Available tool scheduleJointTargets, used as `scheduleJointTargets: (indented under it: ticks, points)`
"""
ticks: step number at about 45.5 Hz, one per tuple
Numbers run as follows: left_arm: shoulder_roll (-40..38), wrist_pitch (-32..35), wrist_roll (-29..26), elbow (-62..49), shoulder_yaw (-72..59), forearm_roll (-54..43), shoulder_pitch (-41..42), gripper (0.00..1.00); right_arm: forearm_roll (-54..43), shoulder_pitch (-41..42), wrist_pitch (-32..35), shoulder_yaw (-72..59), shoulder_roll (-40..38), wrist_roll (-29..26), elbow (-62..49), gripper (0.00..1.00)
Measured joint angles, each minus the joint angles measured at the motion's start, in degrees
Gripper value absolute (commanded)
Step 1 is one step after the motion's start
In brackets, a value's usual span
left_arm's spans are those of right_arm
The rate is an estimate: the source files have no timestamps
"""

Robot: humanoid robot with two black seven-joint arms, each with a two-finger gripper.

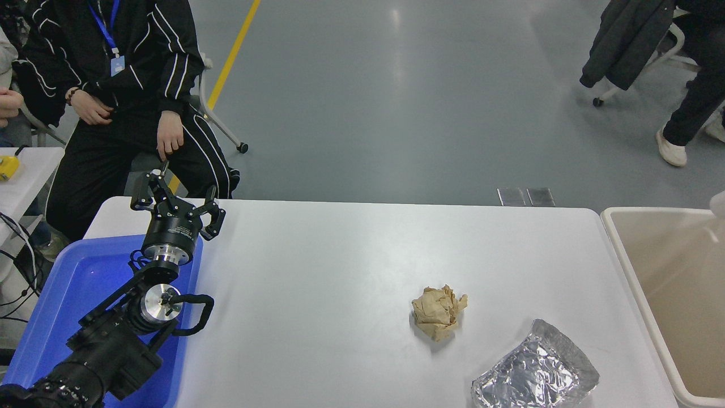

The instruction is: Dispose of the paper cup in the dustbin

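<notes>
Blue tray [73, 283] sits at the table's [340, 272] near-left corner. The left arm is parked over it, with the left gripper [177, 199] near the far-left corner, fingers spread and holding nothing. A person is seated beyond the far edge on that side, hands in their lap, clear of the table.

Mid-table toward the near edge lies a crumpled brown paper ball [438, 311]. A crinkled foil bag [535, 374] is just beside it, at the near-right corner. Neither is the target.

The dustbin [668, 283] butts against the table's right edge, mouth up. What shows of its inside looks bare.

The right arm and gripper are out of frame, so whether the gripper is still closed on the cup cannot be seen.

Paper cup [719, 205]: the only candidate is a pale, motion-blurred smear at the picture's right border, right at the bin's far rim and over its mouth. It is cut by the frame and too blurred to give orientation or long axis. Cannot tell whether it is held or in free fall.

Key relation: the cup lies over or at the bin opening, well right of the table's right edge and far from the left gripper. Only the right arm is in reach.

Judgement: the cup has reached the bin, whether still carried by the right gripper or already let go, and the task is nearly done if the smear is inside the rim line. The risk is the cup clipping the far rim and bouncing out behind the bin.
</notes>
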Motion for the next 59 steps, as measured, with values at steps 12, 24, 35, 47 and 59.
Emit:
scheduleJointTargets:
  ticks: [12, 24, 35, 47, 59]
  points:
    - [0.0, 0.0, 0.0, 0.0, 0.0, 0.0, 0.0, 1.0, 0.2, -6.6, -1.3, 1.4, 2.2, -0.9, -0.5, 0.0]
    - [0.0, 0.0, 0.0, 0.0, 0.0, 0.0, 0.0, 1.0, 0.3, -10.5, -2.4, 1.9, 5.5, -1.2, -0.5, 0.0]
    - [0.0, 0.0, 0.0, 0.0, 0.0, 0.0, 0.0, 1.0, 0.4, -11.6, -2.8, 2.1, 7.0, -1.2, -0.5, 0.0]
    - [0.0, 0.0, 0.0, 0.0, 0.0, 0.0, 0.0, 1.0, 0.4, -12.0, -3.6, 2.3, 7.5, -1.2, -0.5, 0.11]
    - [0.0, 0.0, 0.0, 0.0, 0.0, 0.0, 0.0, 1.0, 0.4, -12.0, -5.9, 2.3, 7.6, -1.2, -0.4, 0.88]
